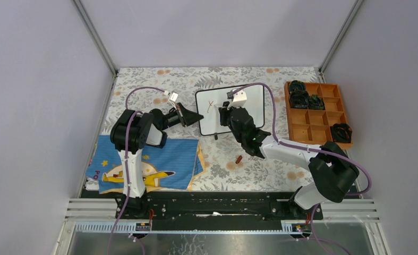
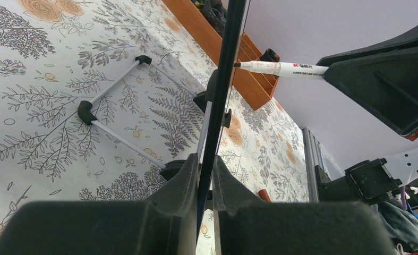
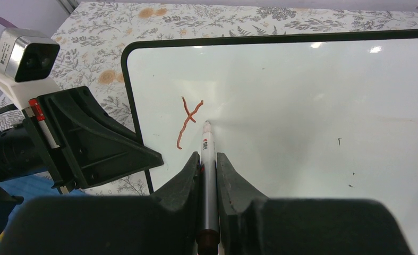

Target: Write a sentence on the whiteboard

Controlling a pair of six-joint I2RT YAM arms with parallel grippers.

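Top view: whiteboard (image 1: 206, 122) sits a bit past table centre, roughly 12 o'clock from the arm bases, long side running left-right. It's propped up on thin metal legs w/ black feet (image 2: 87, 111), seen from behind in the left wrist cam.

Left gripper (image 1: 199, 118) comes in from the board's 9 o'clock and its jaws are pinched tight on the black frame edge, board running straight up between the fingers (image 2: 185, 180).

Right gripper (image 3: 207, 162) is clamped around a white marker (image 3: 207, 143), barrel pinched between both fingers, tip touching the white surface.

The sentence (image 3: 187, 119) is just one reddish-brown mark rn, Y- or X-ish, in the board's left part. Marker tip sits just at its 4 o'clock.

Other stuff: orange compartment tray (image 1: 287, 111) at the board's 3 o'clock, some black bits in a few cells. Blue cartoon cloth (image 1: 153, 164) at the board's 8 o'clock, under the left arm. Small reddish cap-looking thing (image 1: 239, 159) on the floral tablecloth (image 1: 222, 175), at the board's 6 o'clock, not touching anything.
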